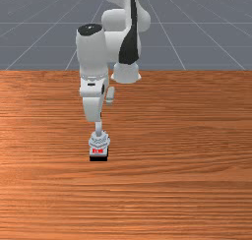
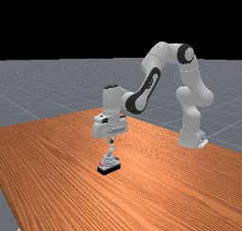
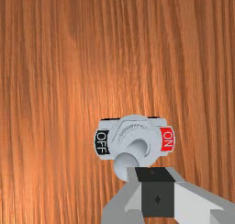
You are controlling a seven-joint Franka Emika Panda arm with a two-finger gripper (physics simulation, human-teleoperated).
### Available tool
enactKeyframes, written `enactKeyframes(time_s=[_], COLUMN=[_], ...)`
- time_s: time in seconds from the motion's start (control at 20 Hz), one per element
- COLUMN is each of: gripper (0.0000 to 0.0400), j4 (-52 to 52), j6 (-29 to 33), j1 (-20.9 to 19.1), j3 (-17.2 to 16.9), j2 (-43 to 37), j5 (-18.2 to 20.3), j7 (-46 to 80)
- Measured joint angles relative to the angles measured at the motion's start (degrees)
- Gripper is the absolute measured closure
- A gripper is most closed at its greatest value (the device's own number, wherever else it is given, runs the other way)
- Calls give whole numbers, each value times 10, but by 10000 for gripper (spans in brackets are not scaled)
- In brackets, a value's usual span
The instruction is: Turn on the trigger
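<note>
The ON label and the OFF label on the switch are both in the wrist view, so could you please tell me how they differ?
The ON label is red, while the OFF label is black. The lever's round tip lies nearer the OFF label than the ON label. Both have pale capital letters and sit at opposite ends of the switch.

A white robot arm point(image 1: 92, 52) reaches down from 12 o'clock over a wooden table point(image 1: 187, 150). Toward 7 o'clock sits a grey, red-labelled toggle switch point(image 1: 99, 141), the gripper point(image 1: 100, 117) at its 12 o'clock.
</note>
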Motion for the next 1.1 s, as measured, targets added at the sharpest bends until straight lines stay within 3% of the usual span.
enactKeyframes(time_s=[0.1, 0.25, 0.4, 0.45, 0.6, 1.0, 1.05, 1.1], gripper=[400, 400, 400, 400, 400, 400, 400, 400], j4=[-37, -56, -82, -86, -96, -122, -112, -152], j6=[44, 55, 63, 62, 69, 93, 76, 188], j1=[3, 13, 9, -1, 6, 4, -32, -29], j3=[-3, -15, -12, -2, -9, -9, 27, 29], j2=[-19, -30, -47, -50, -55, -59, -47, -48], j5=[-6, -31, -24, -4, -19, -6, 68, 42], j7=[3, 24, 16, -12, 8, 20, -72, -50])
